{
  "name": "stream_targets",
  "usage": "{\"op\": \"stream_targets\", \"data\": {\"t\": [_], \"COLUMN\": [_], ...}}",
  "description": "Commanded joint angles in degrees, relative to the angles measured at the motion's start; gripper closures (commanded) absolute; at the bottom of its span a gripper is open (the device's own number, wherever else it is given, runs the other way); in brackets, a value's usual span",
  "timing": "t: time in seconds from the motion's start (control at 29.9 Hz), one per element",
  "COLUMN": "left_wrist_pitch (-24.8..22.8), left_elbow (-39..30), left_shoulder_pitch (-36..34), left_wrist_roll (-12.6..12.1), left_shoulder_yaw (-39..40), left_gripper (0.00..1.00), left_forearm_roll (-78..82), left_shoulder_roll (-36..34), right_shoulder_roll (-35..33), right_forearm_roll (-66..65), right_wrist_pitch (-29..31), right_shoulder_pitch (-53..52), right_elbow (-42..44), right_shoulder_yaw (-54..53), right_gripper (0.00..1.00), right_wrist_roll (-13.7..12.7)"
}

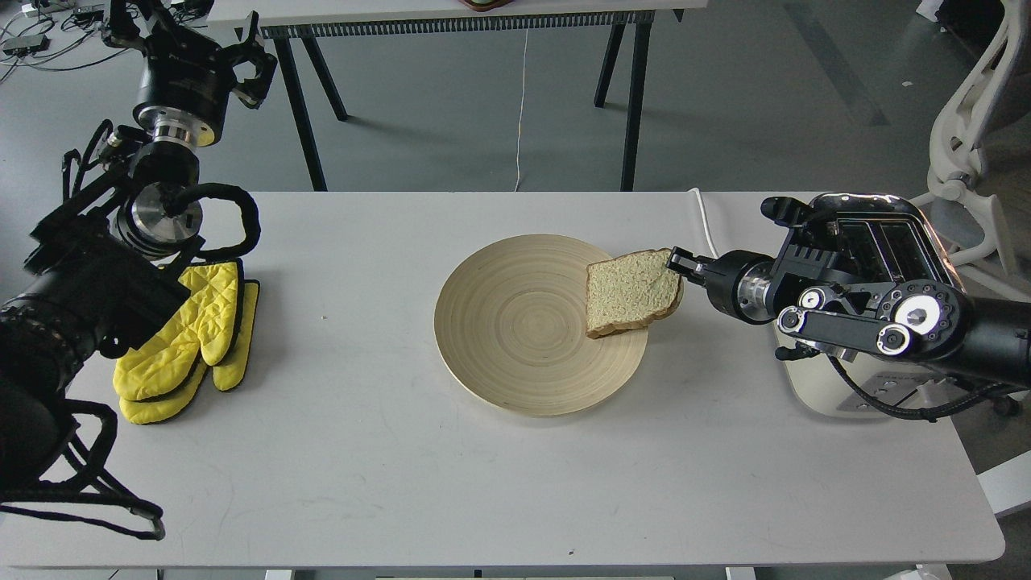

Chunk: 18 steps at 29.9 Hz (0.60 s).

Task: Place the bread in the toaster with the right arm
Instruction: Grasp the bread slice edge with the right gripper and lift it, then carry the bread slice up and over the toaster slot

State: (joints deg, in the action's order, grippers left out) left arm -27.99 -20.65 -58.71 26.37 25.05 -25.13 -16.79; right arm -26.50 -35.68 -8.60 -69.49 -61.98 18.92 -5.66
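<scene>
The bread (630, 291), a pale speckled slice with a brown crust, hangs tilted over the right edge of the round wooden plate (515, 338). My right gripper (675, 266) is shut on the slice's right edge and holds it up off the plate. The cream toaster (874, 306) with its chrome top and black slots stands at the table's right side, partly hidden behind my right arm. My left gripper (242, 60) is raised at the far left, beyond the table's back edge, with its fingers spread and empty.
A pair of yellow oven mitts (189, 342) lies at the left of the white table (362, 467). The toaster's white cord (709, 229) runs over the back edge. A second table's legs (632, 105) stand behind, and a white chair (970, 137) at the right.
</scene>
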Motion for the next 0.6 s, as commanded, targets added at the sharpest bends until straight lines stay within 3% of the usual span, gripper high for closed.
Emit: {"op": "stream_targets", "data": {"t": [0.0,0.23,0.44,0.57], "left_wrist_pitch": [0.0,0.0,0.0,0.0], "left_elbow": [0.0,0.0,0.0,0.0], "left_shoulder_pitch": [0.0,0.0,0.0,0.0], "left_wrist_roll": [0.0,0.0,0.0,0.0], "left_shoulder_yaw": [0.0,0.0,-0.1,-0.1], "left_gripper": [0.0,0.0,0.0,0.0], "left_forearm_roll": [0.0,0.0,0.0,0.1], "left_shoulder_roll": [0.0,0.0,0.0,0.0], "right_shoulder_roll": [-4.2,-14.9,-22.4,-24.9], "right_forearm_roll": [-0.1,-1.8,-16.1,-18.7], "right_wrist_pitch": [0.7,5.2,9.8,12.2], "right_shoulder_pitch": [-4.2,-15.1,-20.2,-23.8], "right_elbow": [-3.0,-10.1,-11.8,-12.0], "right_shoulder_yaw": [0.0,0.9,2.8,6.6], "right_gripper": [1.0,1.0,1.0,1.0], "right_wrist_roll": [0.7,0.7,-0.9,-1.0]}}
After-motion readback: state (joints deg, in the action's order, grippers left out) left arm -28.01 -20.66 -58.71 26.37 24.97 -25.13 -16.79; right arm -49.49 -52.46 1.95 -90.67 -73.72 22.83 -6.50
